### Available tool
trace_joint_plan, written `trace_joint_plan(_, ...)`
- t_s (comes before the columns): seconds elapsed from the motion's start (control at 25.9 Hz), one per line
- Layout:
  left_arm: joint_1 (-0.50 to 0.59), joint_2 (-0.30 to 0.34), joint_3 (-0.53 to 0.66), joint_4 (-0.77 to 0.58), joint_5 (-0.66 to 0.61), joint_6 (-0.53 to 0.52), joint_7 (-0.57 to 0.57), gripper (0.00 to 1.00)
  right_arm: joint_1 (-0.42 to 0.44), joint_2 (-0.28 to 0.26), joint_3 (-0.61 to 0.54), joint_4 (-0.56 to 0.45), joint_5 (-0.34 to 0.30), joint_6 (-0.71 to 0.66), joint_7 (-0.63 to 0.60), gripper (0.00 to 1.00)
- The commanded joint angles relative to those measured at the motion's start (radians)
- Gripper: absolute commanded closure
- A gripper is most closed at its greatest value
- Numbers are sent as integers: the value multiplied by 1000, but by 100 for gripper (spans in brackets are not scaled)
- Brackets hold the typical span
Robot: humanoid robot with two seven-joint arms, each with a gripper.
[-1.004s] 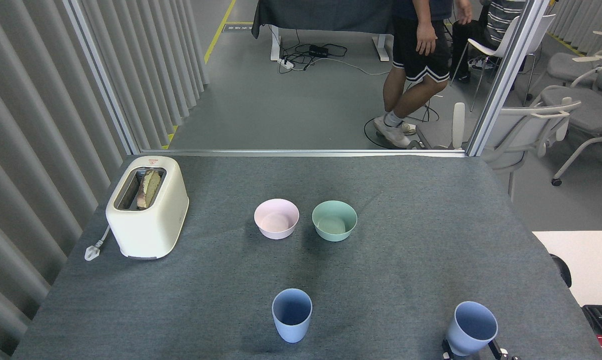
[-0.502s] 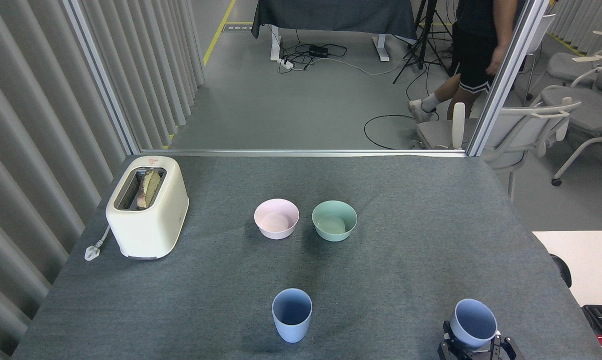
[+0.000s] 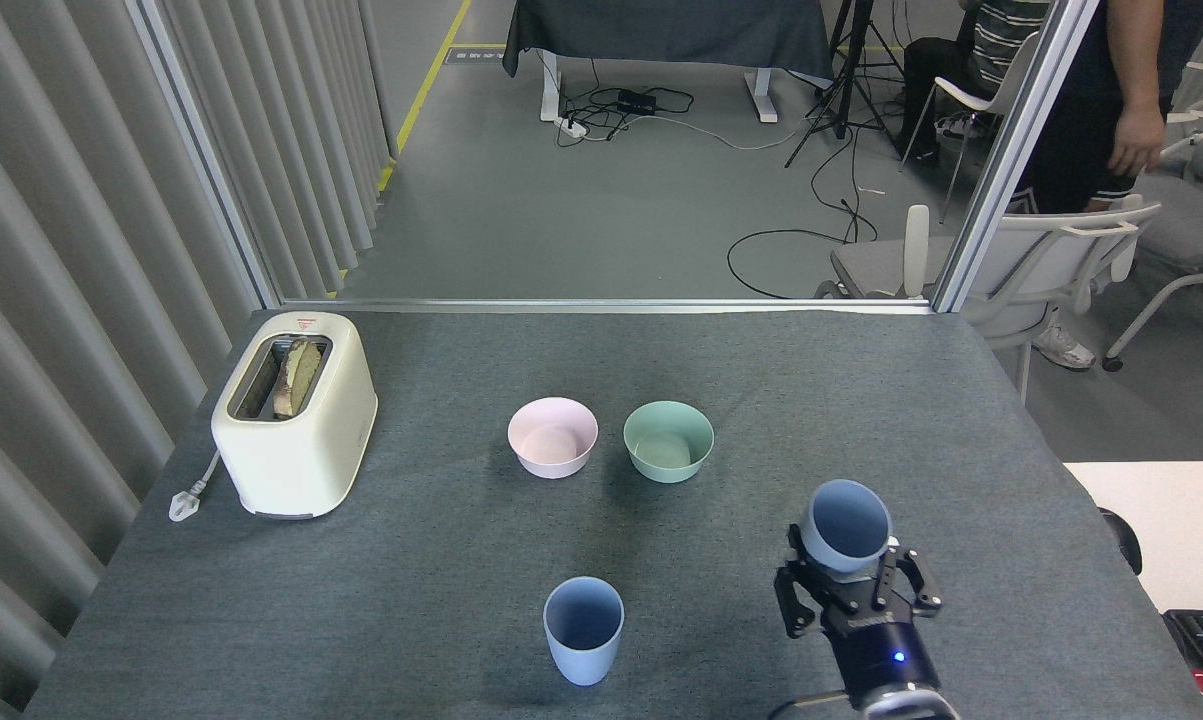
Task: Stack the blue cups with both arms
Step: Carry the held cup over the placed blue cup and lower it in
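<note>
- The right gripper (image 3: 851,590) has come up from the bottom edge of the head view and moved inward, carrying 1 blue cup (image 3: 845,526) with it — a second ago that cup sat low at the near right corner of the table (image 3: 381,620).
- Its dark fingers (image 3: 793,605) are clasped around the lower part of the carried cup, whose mouth tilts toward the camera.
- The other blue cup (image 3: 583,630) stands upright on the table near the front edge, to the left of the carried one and apart from it; it has not shifted.
- My read: the pick-up is done and the carry toward the standing cup is under way, with the nesting not yet made.
- The left gripper is not in view.
- Both cups are matte pale-blue plastic, handleless and tapering to the base — a shape that should let 1 slide into the other.
- The pink bowl (image 3: 552,436) and mint-green bowl (image 3: 668,440) behind are wider, shallower and rounded.
- The table is covered in a grey, felt-like fabric, and a glossy cream toaster (image 3: 294,414) sits at its left.
</note>
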Motion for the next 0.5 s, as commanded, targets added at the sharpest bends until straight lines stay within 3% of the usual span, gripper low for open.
trace_joint_plan(0.0, 0, -2, 2, 0, -1, 3, 3, 0, -75, 102, 138, 21, 86, 47, 51, 40)
trace_joint_plan(0.19, 0, -2, 3, 0, -1, 4, 3, 0, -63, 169, 319, -20, 120, 94, 74, 39)
trace_joint_plan(0.46, 2, 0, 3, 2, -1, 4, 3, 0, 31, 171, 345, -137, 121, 91, 116, 37)
